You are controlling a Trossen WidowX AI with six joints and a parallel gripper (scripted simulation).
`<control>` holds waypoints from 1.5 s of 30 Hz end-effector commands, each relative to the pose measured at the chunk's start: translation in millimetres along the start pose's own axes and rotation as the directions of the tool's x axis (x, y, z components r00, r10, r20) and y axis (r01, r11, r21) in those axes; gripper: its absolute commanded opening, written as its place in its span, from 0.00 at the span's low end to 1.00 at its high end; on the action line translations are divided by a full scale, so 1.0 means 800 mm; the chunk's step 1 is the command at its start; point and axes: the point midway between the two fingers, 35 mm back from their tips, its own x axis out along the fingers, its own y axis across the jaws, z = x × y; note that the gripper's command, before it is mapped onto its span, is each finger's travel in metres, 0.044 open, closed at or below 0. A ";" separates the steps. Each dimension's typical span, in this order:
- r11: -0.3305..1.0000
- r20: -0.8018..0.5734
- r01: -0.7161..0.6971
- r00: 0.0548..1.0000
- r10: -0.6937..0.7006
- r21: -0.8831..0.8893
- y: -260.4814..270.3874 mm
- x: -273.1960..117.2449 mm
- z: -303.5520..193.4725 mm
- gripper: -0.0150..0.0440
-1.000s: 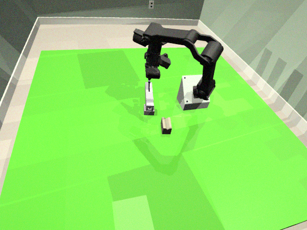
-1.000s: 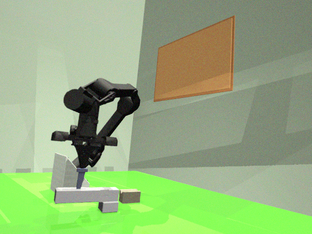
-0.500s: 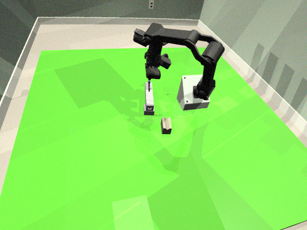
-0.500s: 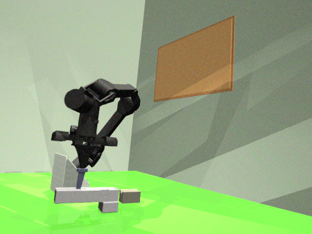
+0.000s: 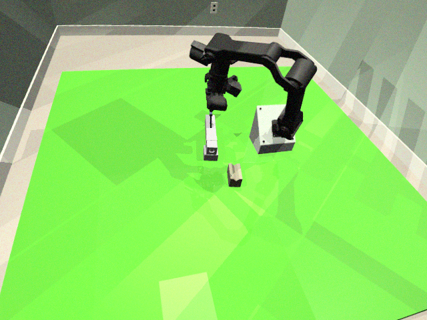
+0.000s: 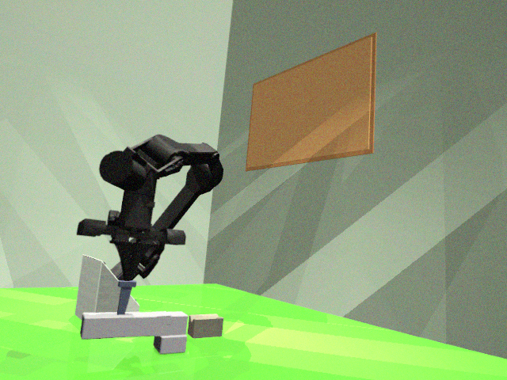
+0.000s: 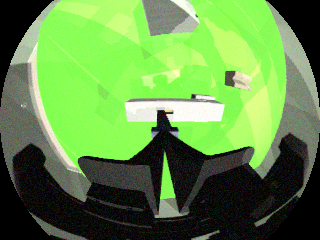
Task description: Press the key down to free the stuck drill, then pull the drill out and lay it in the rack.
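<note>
The key (image 5: 210, 120) (image 6: 124, 299) (image 7: 173, 132) stands nearly upright in the long pale block (image 5: 211, 135) (image 6: 131, 325) (image 7: 202, 111), its tapered blue shank and wider head plain in the exterior view, while the top view gives only a thin dark strip. The hand (image 5: 211, 110) (image 6: 127, 279) (image 7: 164, 133) is closed narrow, with nothing gripped, its fingertips right at the key's head; whether they press on it, I cannot tell. From the wrist, a small yellow patch (image 7: 169, 111) shows beside the shank at the block's top, too small to name. The top view alone shows a round detail (image 5: 211, 151) in the block's end face; the drill itself cannot be made out for certain. Beneath that end is a squat foot (image 5: 210, 157) (image 6: 173, 344) (image 7: 202, 97) on the green counter (image 5: 103, 223) (image 6: 327, 347) (image 7: 85, 90). The rack (image 5: 234, 176) (image 6: 206, 327) (image 7: 237, 80), a little tan block, sits apart from the long block; its lengthwise groove reads clearly from above, and no drill lies in it. The white arm mount (image 5: 261, 120) (image 6: 89, 284) (image 7: 167, 20) stands on the other side of the long block from the exterior camera.
</note>
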 end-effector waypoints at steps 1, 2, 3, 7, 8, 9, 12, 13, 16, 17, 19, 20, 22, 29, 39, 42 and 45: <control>1.000 0.055 0.019 0.998 -0.020 0.016 -0.001 0.024 0.010 0.25; 1.000 0.055 0.019 0.998 -0.020 0.016 -0.001 0.025 0.010 0.25; 1.000 0.055 0.019 0.998 -0.020 0.016 -0.001 0.025 0.010 0.25; 1.000 0.055 0.019 0.998 -0.020 0.016 -0.001 0.027 0.010 0.25; 1.000 0.055 0.019 0.998 -0.020 0.016 -0.001 0.027 0.010 0.25; 1.000 0.055 0.019 0.998 -0.020 0.016 -0.001 0.028 0.010 0.25; 1.000 0.055 0.019 0.998 -0.020 0.016 -0.001 0.029 0.011 0.25; 1.000 0.055 0.019 0.998 -0.020 0.016 -0.001 0.029 0.011 0.25; 1.000 0.055 0.020 0.998 -0.020 0.016 -0.001 0.030 0.011 0.25; 1.000 0.055 0.020 0.998 -0.020 0.016 -0.001 0.031 0.011 0.25; 1.000 0.055 0.020 0.998 -0.020 0.016 -0.001 0.032 0.011 0.25; 1.000 0.055 0.020 0.998 -0.020 0.016 -0.001 0.032 0.011 0.25; 1.000 0.055 0.020 0.998 -0.020 0.016 -0.001 0.033 0.011 0.25; 1.000 0.055 0.020 0.998 -0.020 0.016 -0.002 0.034 0.011 0.25; 1.000 0.055 0.020 0.998 -0.021 0.016 -0.002 0.037 0.012 0.25; 1.000 0.055 0.020 0.998 -0.021 0.016 -0.002 0.038 0.012 0.25; 1.000 0.055 0.020 0.998 -0.021 0.016 -0.003 0.040 0.012 0.25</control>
